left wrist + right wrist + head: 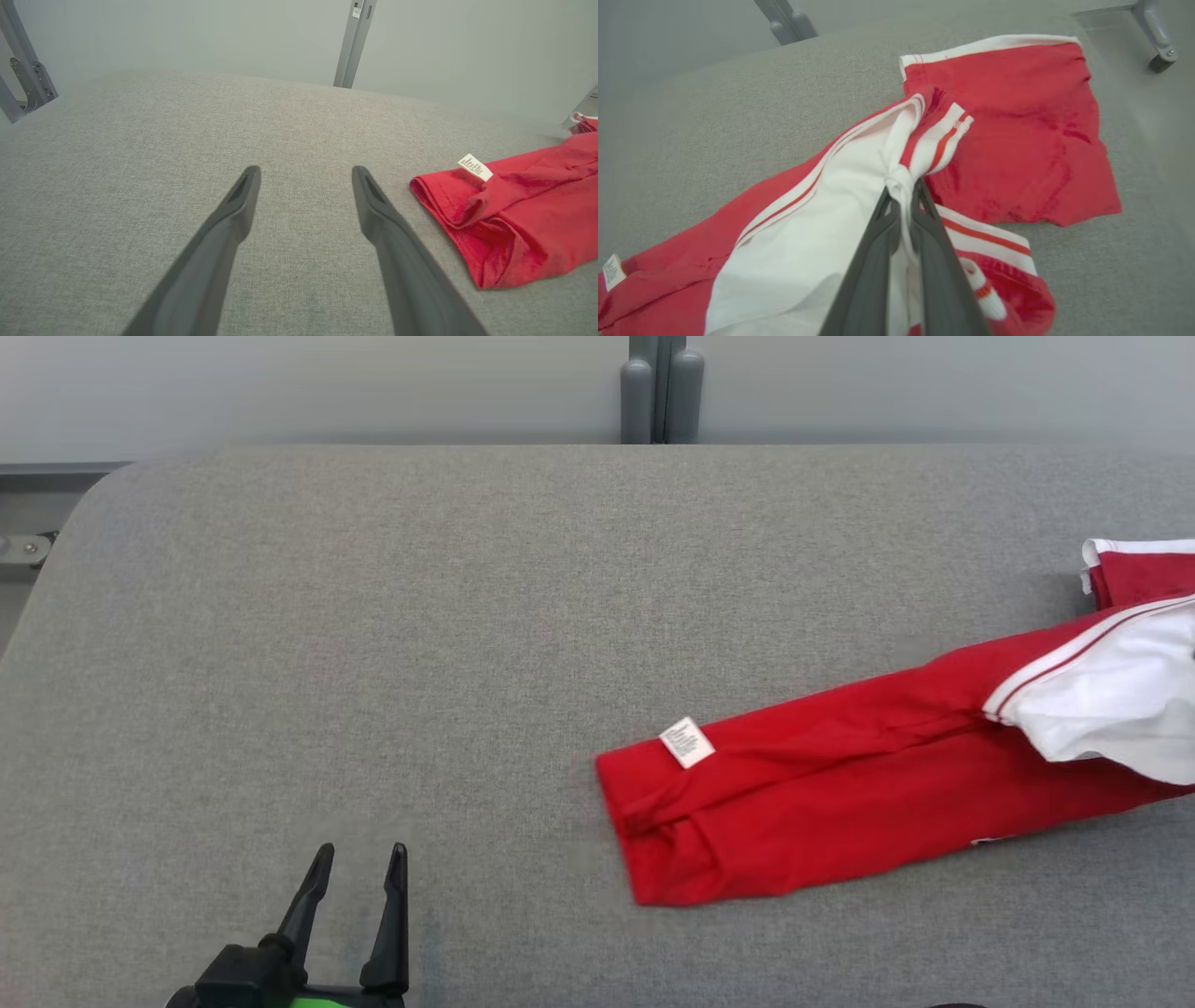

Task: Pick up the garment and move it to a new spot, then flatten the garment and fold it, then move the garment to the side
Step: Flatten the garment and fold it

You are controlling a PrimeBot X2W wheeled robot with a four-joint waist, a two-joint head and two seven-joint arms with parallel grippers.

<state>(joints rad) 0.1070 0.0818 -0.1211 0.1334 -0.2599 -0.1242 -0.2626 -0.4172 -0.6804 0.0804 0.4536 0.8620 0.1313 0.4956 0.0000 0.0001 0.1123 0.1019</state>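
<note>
In the head view your left gripper (362, 849) sits low, its two dark fingers spread apart with nothing between them, over the grey fabric-covered table (373, 616). The red jersey garment with white panels and striped trim (840, 793) lies on the table to that gripper's right and a little ahead of it, well apart from the fingers. The end nearest the gripper is a folded red hem carrying a small white care label (687, 743). Far ahead of the gripper, a grey metal post (661, 387) stands behind the table's back edge.

In the left wrist view you see the same gripper (306, 171) spread wide over the table (233, 121). The garment (523, 224) lies to the right of the right-hand finger, near it but not touching.

In the right wrist view your right gripper (903, 193) is closed together, clamped on a bunched white fold of the garment (1017, 130). A white cuff with a red stripe (941, 144) sits just ahead of the fingertips. Red cloth spreads ahead and to their right, and white and red cloth runs off to their left.
</note>
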